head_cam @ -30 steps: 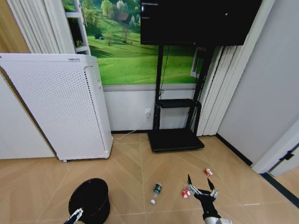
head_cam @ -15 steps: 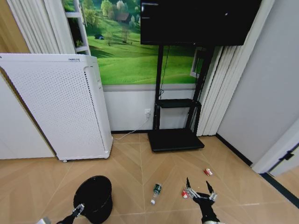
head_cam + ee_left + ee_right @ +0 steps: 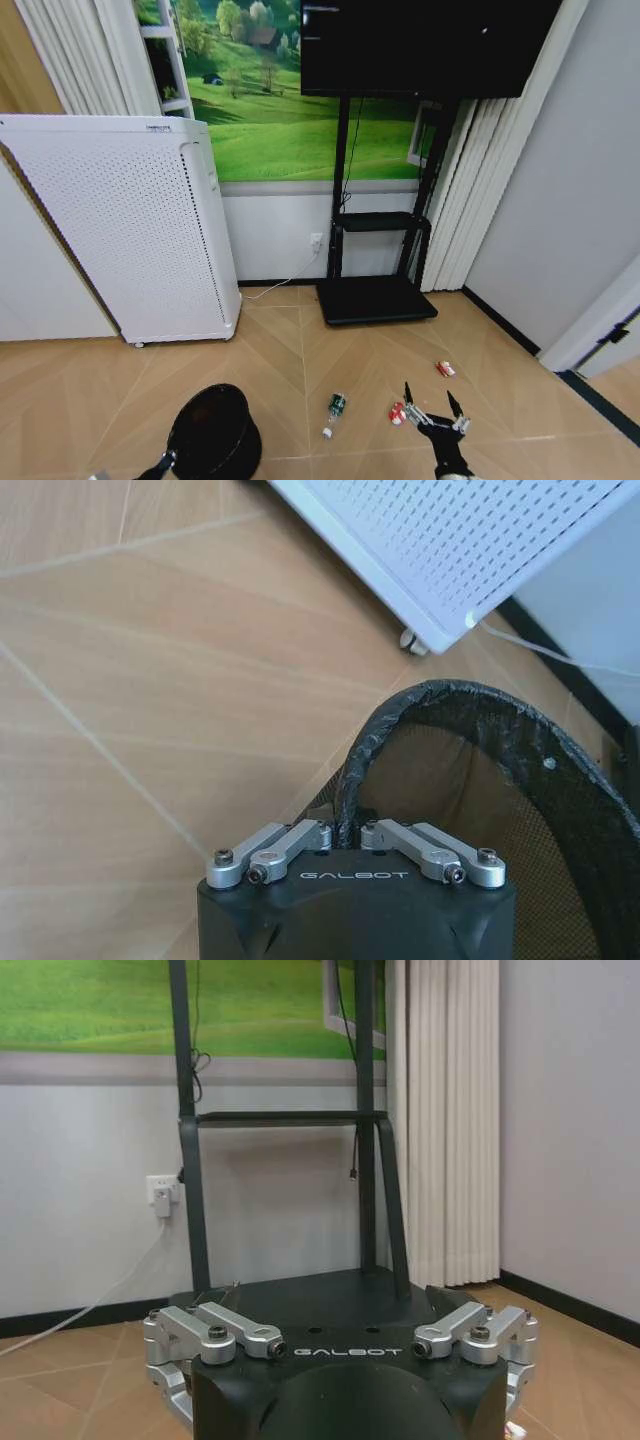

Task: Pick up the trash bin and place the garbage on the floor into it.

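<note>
The trash bin [image 3: 215, 432], a round black mesh basket, hangs tilted low at the left of the head view. My left gripper [image 3: 163, 462] is shut on its rim; in the left wrist view the fingers [image 3: 300, 835] pinch the mesh edge of the bin [image 3: 455, 695]. Three pieces of garbage lie on the floor: a clear bottle [image 3: 335, 409] with a green label, a red-and-white wrapper [image 3: 398, 412] and another wrapper [image 3: 445, 368] farther right. My right gripper [image 3: 432, 408] is open, held just right of the nearer wrapper, its fingers [image 3: 215, 1332] spread wide.
A tall white perforated appliance [image 3: 125, 225] stands at the left wall, its foot close to the bin [image 3: 460, 560]. A black TV stand [image 3: 375, 295] with a base plate stands ahead, a white cable [image 3: 285, 280] beside it. Open wooden floor lies between.
The left gripper has closed on the rim of the bin. The right gripper has stayed open and has barely shifted.
</note>
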Controlling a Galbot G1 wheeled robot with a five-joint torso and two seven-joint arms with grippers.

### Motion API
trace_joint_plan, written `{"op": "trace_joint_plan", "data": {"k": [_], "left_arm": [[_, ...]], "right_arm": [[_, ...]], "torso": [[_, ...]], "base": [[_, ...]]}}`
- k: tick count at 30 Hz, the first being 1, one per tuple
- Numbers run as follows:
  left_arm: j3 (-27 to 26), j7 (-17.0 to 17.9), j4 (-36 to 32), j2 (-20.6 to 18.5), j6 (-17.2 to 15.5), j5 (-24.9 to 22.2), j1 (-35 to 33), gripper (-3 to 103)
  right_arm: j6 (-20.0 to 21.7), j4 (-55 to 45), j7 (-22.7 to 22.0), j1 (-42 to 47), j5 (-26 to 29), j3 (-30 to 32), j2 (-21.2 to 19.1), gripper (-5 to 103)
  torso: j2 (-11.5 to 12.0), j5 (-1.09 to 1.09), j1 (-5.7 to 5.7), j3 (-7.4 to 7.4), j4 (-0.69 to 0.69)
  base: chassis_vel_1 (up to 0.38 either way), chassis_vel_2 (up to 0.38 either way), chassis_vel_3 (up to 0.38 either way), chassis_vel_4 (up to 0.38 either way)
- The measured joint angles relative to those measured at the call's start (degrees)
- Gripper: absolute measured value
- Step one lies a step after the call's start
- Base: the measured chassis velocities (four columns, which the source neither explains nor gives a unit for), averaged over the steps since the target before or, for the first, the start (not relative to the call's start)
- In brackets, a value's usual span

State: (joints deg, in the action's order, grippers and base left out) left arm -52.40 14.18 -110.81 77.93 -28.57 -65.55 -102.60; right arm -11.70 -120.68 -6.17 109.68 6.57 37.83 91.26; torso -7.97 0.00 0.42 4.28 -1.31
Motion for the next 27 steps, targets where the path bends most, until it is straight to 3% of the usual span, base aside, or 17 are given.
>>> {"op": "trace_joint_plan", "data": {"k": [5, 7, 9, 13, 15, 17, 27], "left_arm": [[-0.5, -2.7, -1.3, -0.2, 2.8, 4.5, -0.8, 7], [-1.4, -8.6, -2.8, -0.5, 7.0, 15.3, -2.3, 7], [-1.6, -9.4, -3.3, -0.5, 7.8, 17.1, -2.7, 7], [-1.5, -12.0, -7.6, 0.3, 10.8, 25.5, -4.8, 7], [-1.5, -12.2, -7.9, 0.4, 11.2, 26.7, -4.9, 7], [-0.7, -12.8, -9.3, 1.2, 12.9, 31.9, -5.5, 7], [0.0, -13.3, -11.4, 2.4, 13.9, 34.7, -6.0, 7]], "right_arm": [[0.3, 0.1, -0.9, 0.0, 0.3, 0.0, -0.1, 100], [0.3, 0.4, 0.6, -0.1, 0.5, 0.1, -0.5, 100], [0.2, 0.5, 0.7, -0.2, 0.2, 0.2, -0.6, 100], [0.4, 0.9, 1.4, -0.3, -2.6, 0.3, -1.1, 100], [0.4, 1.0, 1.6, -0.3, -2.8, 0.3, -1.1, 100], [0.4, 1.6, 1.7, -0.9, -3.9, 0.2, -1.8, 100], [1.0, 1.6, 1.3, -3.2, -3.0, 0.8, -5.5, 100]], "torso": [[0.0, 0.00, 0.00, 0.00, 0.00], [0.0, 0.00, 0.00, 0.01, 0.00], [0.0, 0.01, 0.00, 0.01, 0.01], [0.0, 0.01, 0.00, 0.01, 0.00], [0.0, 0.01, 0.00, 0.01, 0.00], [0.0, 0.01, 0.00, 0.02, 0.00], [0.0, 0.02, 0.00, 0.02, 0.00]], "base": [[0.000, 0.000, 0.000, 0.000], [0.000, 0.000, 0.000, 0.000], [0.000, 0.000, 0.000, 0.000], [0.000, 0.000, 0.000, 0.000], [0.000, 0.000, 0.000, 0.000], [0.000, 0.000, 0.000, 0.000], [0.038, 0.032, -0.029, -0.034]]}}
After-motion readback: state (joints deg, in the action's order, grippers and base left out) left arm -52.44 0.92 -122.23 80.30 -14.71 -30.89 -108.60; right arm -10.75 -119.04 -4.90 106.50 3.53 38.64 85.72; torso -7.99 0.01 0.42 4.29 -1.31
